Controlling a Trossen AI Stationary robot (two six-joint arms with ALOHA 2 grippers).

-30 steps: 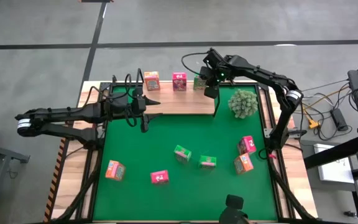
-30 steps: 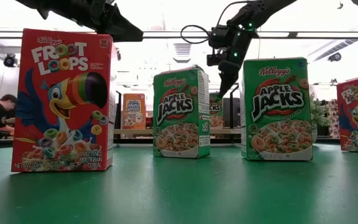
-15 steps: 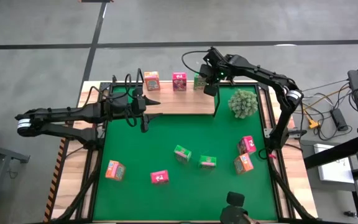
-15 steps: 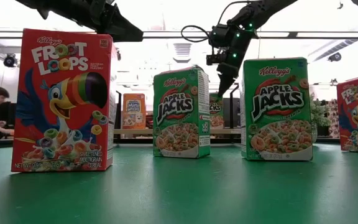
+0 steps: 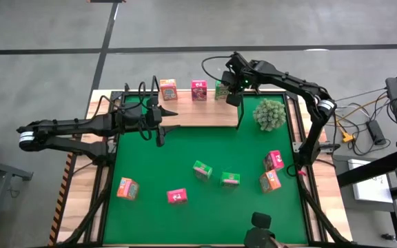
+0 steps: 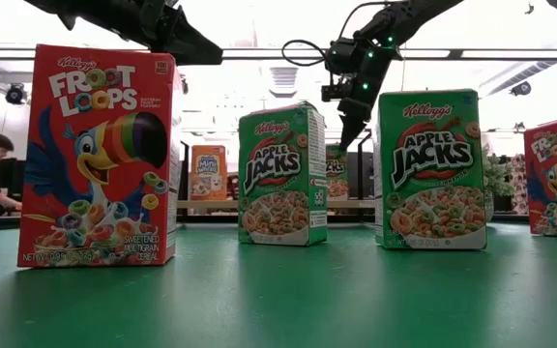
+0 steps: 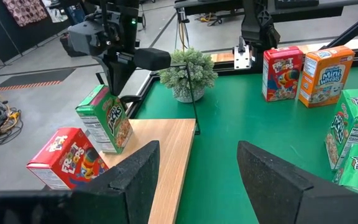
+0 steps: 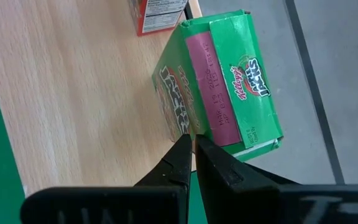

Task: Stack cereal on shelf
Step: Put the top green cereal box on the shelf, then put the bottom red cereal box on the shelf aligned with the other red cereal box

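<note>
Three cereal boxes stand in a row on the wooden shelf [image 5: 198, 114] at the table's far edge: orange [image 5: 167, 89], pink [image 5: 198, 90] and green [image 5: 221, 90]. The green box [image 7: 106, 118] stands upright in the left wrist view. My right gripper [image 8: 194, 138] is shut and hangs over that green box [image 8: 229, 81], with its tips at the box's top. My left gripper [image 7: 197, 155] is open and holds nothing. It hovers level at the shelf's near edge, left of the middle [image 5: 163, 129]. Several more cereal boxes stand on the green mat [image 5: 157, 162]. My right gripper has its shut fingertips [image 8: 185, 146] against the green box's upper edge [image 8: 191, 127], on the side toward the mat. The fingers slant down from the table's right. The box's bottom rests on the shelf, and the box stands upright.
A fuzzy plant ball [image 5: 269, 114] sits at the shelf's right end, close beside my right arm. On the mat are an orange box [image 5: 127, 187], a pink one [image 5: 177, 196], two green ones [image 5: 202, 169] [image 5: 230, 180], and a pink and orange pair [image 5: 272, 170]. Black wire uprights stand at the shelf's sides.
</note>
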